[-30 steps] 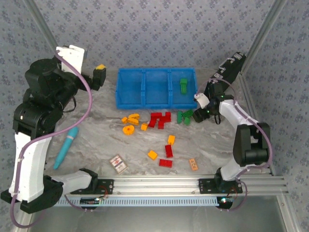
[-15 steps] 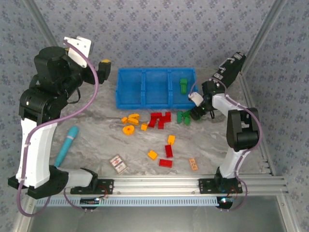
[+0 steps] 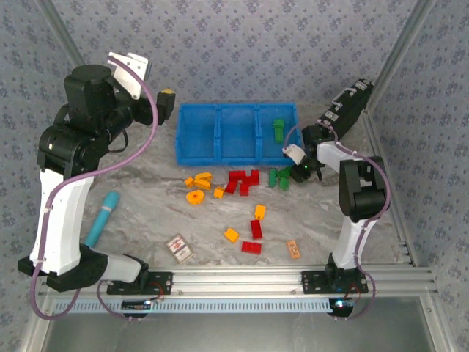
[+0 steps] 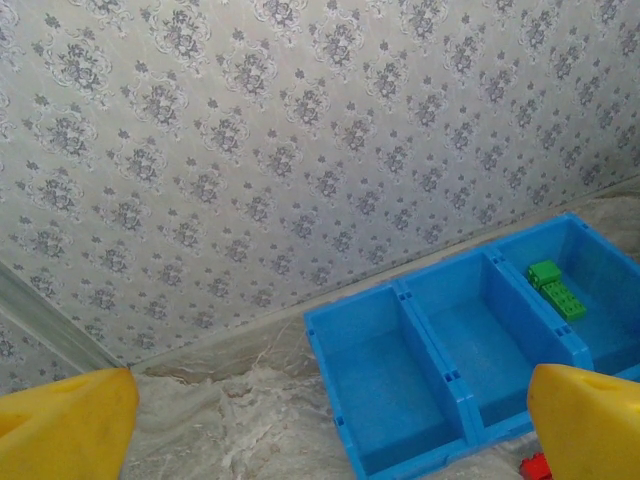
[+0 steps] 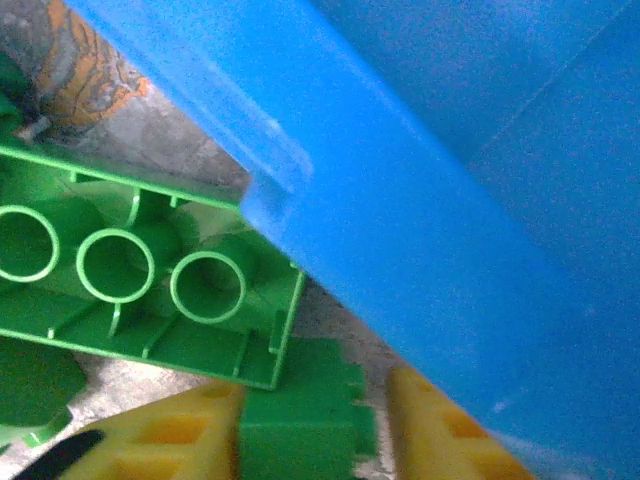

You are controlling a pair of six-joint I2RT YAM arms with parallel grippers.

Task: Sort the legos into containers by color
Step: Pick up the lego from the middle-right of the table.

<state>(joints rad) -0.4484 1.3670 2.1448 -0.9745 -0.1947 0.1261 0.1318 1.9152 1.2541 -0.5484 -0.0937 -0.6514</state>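
Our right tool (image 5: 312, 445) pinches a small green brick (image 5: 305, 405) beside an upturned green brick (image 5: 150, 290) at the blue bin's (image 5: 400, 230) four o'clock; our left tool (image 4: 330, 425) gapes wide.

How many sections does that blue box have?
3, side by side in the blue bin: the left compartment and middle compartment look empty; the right compartment holds a green brick.
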